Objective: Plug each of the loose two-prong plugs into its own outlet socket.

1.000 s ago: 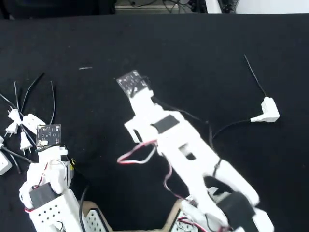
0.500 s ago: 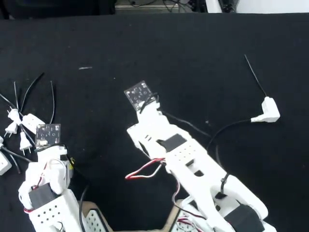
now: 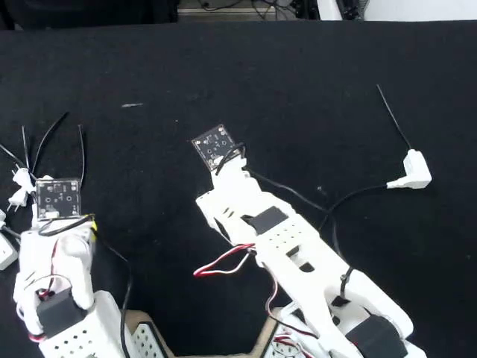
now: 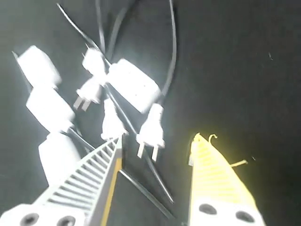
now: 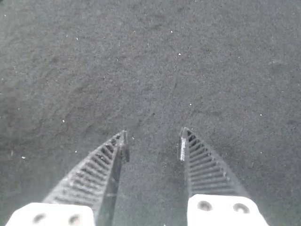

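Note:
My left gripper (image 4: 156,140) is open just above a cluster of white plugs and sockets. One two-prong plug (image 4: 151,133) lies between its fingertips, prongs pointing toward the gripper, untouched. Three more plugs (image 4: 91,89) (image 4: 111,125) lie beside it, tangled with thin black cords. A white socket block (image 4: 134,84) sits just beyond, and three more blocks (image 4: 50,108) lie in a row to one side. In the high view this cluster (image 3: 16,186) is at the table's left edge, partly under the left arm (image 3: 59,253). My right gripper (image 5: 153,141) is open over bare black table.
The right arm (image 3: 283,239) stretches diagonally across the table's middle. Far right lies a separate white plug piece (image 3: 414,170) with a black cord (image 3: 350,195) running back toward that arm. A black cloth (image 3: 298,74) covers the table.
The left arm has swung left over the plug cluster, now covering the socket block beside it. The right arm pulled back a little earlier and has since stayed still.

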